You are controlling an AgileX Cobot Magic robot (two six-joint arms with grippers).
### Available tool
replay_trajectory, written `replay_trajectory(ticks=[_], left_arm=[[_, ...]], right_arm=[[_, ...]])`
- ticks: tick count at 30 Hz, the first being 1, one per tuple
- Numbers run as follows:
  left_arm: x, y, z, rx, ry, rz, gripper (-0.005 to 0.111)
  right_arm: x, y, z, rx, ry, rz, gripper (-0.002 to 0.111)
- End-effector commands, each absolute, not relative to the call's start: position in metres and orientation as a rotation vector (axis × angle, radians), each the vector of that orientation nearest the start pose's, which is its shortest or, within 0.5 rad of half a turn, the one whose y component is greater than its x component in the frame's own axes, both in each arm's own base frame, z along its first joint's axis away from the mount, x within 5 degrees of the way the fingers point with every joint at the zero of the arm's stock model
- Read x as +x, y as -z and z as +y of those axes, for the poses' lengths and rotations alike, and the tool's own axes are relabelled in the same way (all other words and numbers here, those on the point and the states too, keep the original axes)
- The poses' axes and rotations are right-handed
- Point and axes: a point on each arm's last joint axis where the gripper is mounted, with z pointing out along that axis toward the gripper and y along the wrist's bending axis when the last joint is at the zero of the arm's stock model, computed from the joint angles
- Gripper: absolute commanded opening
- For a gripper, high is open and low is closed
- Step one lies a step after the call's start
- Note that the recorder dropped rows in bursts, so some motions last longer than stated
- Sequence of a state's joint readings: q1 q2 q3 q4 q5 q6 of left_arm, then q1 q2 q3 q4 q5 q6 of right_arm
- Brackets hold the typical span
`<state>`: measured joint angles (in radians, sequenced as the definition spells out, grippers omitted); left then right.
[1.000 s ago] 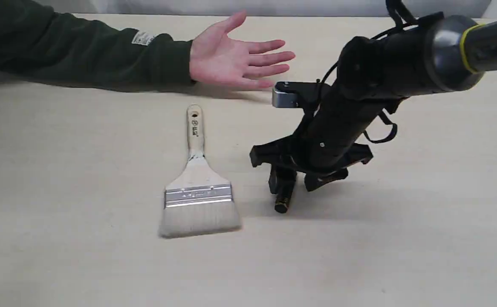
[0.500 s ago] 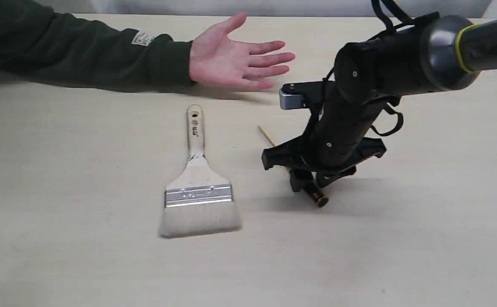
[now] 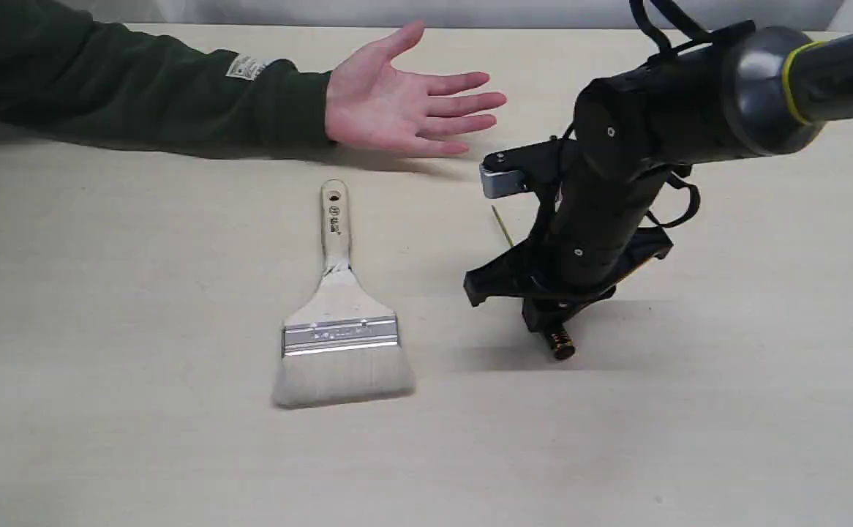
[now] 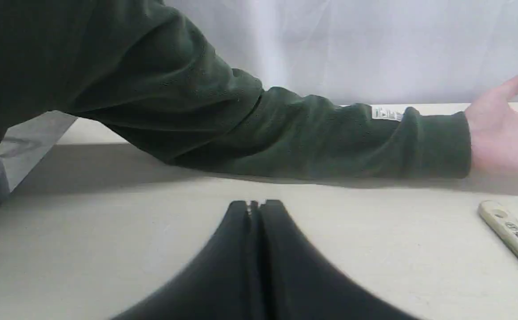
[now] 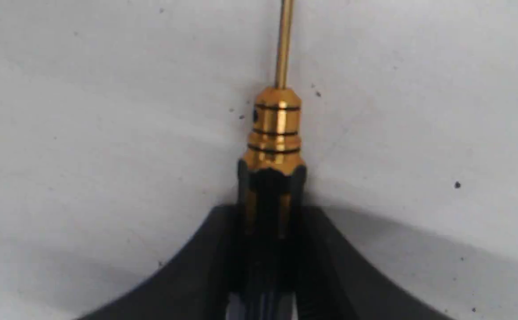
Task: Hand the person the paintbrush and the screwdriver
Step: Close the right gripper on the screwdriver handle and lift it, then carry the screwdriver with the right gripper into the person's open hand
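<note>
nothing has reached the person's hand yet, so i judge the job under halfway done. the hand lies open, palm up and bare, near the far edge of the counter, with the green sleeve stretching away toward the far left corner.

the right gripper is clamped on the screwdriver. in the right wrist view its black handle sits squeezed between the two fingers, with the gold collar and thin shaft poking out ahead. from the exterior view the tool tilts, with the butt end toward the near edge and the shaft tip toward the far edge, roughly toward the open palm. it still rests on the surface. it is well apart from the hand.

the paintbrush lies flat near the middle of the counter, untouched. its bristles point to the near edge and its handle to the far edge, just short of the hand.

the left gripper has its fingers pressed together on nothing, high over the counter's left side.

what is left: carry the screwdriver to the palm and let go, then pick up the brush and deliver it as well.
</note>
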<state>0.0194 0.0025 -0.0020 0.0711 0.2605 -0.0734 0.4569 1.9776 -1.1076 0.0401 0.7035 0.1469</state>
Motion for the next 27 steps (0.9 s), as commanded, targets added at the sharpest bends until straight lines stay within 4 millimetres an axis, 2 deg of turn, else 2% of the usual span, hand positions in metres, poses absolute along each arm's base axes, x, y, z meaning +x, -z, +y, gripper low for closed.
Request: replay_trajectory(ticks=[1,5,13,21,27], left_arm=[[0.055,-0.191,0.002,-0.031,-0.015,1.733,0.000],[0.055,-0.191,0.002,-0.031,-0.015,1.733,0.000],[0.055,-0.191,0.002,-0.030,-0.016,1.730,0.000],[0.055,-0.191,0.002,-0.030,-0.016,1.732,0.000],[0.055,-0.191,0.002,-0.030,-0.016,1.732,0.000]], right_arm=[[0.311,-0.110,0.155,-0.480,-0.069,3.039,0.004],[0.315,-0.114,0.159,-0.454,-0.122,2.981,0.004],[0.310,-0.146,0.178,-0.542,-0.461,2.855,0.004],[0.299,-0.193,0.193,-0.618,-0.491,2.660,0.004],[0.308,-0.224,0.190,-0.564,-0.467,2.460,0.004]])
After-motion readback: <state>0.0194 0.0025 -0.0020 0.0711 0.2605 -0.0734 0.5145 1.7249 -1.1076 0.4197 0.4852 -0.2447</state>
